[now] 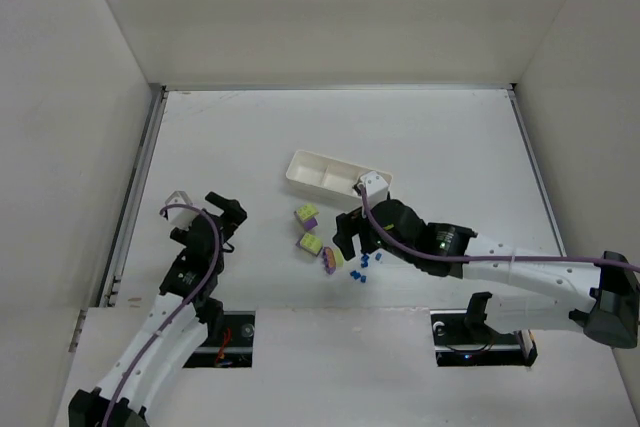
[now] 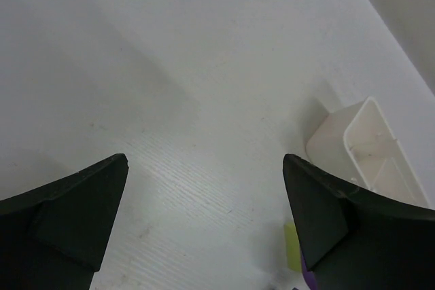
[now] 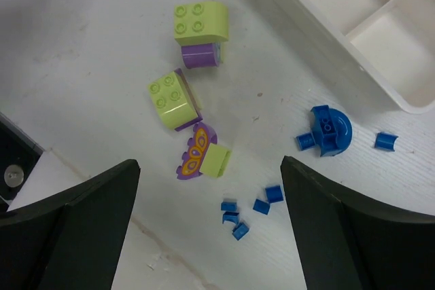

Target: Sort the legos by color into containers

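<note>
The white divided tray (image 1: pixel 318 175) lies mid-table, its compartments empty where they show. Just in front of it lie two yellow-green bricks on purple ones (image 1: pixel 307 214) (image 1: pixel 311 243), a purple butterfly piece (image 1: pixel 329 261) and several tiny blue pieces (image 1: pixel 360 267). My right gripper (image 1: pixel 342 240) is open and empty, hovering over them. In the right wrist view it (image 3: pixel 209 168) sits above the butterfly piece (image 3: pixel 192 155), with the bricks (image 3: pixel 199 22) (image 3: pixel 168 98), a rounded blue piece (image 3: pixel 329 130), small blue bits (image 3: pixel 238 208) and the tray (image 3: pixel 319 18) around it. My left gripper (image 1: pixel 228 215) is open and empty, left of the bricks.
The left wrist view shows my left gripper (image 2: pixel 204 161) over bare table, the tray's end (image 2: pixel 353 134) at the right and a yellow-green brick (image 2: pixel 291 246) beside the right finger. White walls enclose the table on three sides.
</note>
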`<action>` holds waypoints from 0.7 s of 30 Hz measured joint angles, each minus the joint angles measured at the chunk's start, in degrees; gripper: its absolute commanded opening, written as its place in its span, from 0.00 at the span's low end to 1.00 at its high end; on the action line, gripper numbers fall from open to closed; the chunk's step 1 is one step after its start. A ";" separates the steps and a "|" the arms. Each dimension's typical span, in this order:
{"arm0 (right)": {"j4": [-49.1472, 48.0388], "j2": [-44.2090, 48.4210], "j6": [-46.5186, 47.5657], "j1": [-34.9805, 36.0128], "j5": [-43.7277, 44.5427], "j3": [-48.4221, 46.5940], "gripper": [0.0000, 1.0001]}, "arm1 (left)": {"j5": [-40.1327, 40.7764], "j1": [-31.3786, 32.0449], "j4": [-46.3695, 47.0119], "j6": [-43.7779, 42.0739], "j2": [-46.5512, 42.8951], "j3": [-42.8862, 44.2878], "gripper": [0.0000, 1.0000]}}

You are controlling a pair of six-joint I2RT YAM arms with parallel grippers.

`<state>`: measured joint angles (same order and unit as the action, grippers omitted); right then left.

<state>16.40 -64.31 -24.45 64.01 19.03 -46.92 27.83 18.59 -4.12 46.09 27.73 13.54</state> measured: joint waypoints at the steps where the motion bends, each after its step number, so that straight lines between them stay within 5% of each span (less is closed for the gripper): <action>1: -0.74 0.07 0.44 0.00 0.00 0.13 0.90 | -0.11 -0.15 0.00 -0.26 0.96 0.04 1.00; 4: -2.64 1.03 1.92 0.22 -0.02 0.92 0.80 | -0.48 -0.46 0.15 -0.94 3.10 0.68 1.00; 7: -4.50 3.37 3.39 0.52 -0.24 2.32 0.44 | -0.42 -0.31 2.75 -1.53 3.96 1.38 1.00; 10: -7.10 5.68 3.96 0.59 -1.38 4.42 0.27 | 0.11 -0.15 8.61 -2.62 6.73 1.73 1.00; 13: -8.79 5.18 3.91 0.52 -3.17 5.55 0.35 | 0.74 -0.11 14.23 -2.47 11.54 1.92 1.00; 14: -9.33 4.11 3.98 0.48 -3.89 5.55 0.45 | 0.83 0.04 15.54 -2.29 12.98 1.92 0.87; 16: -11.02 0.74 4.22 0.46 -5.18 5.51 0.75 | 0.55 0.66 18.71 -1.97 14.71 1.75 0.21; 18: -12.70 -3.98 5.46 0.42 -6.23 5.46 0.87 | -0.44 0.92 22.64 -3.45 14.36 0.79 0.16; 21: -13.92 -11.30 7.02 0.31 -7.52 4.68 0.93 | -2.82 0.46 26.93 -4.68 11.65 -1.86 0.26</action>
<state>2.48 -75.61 -17.43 64.31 11.51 -42.24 25.02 19.05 22.81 41.41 39.38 11.68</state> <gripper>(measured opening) 0.903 0.210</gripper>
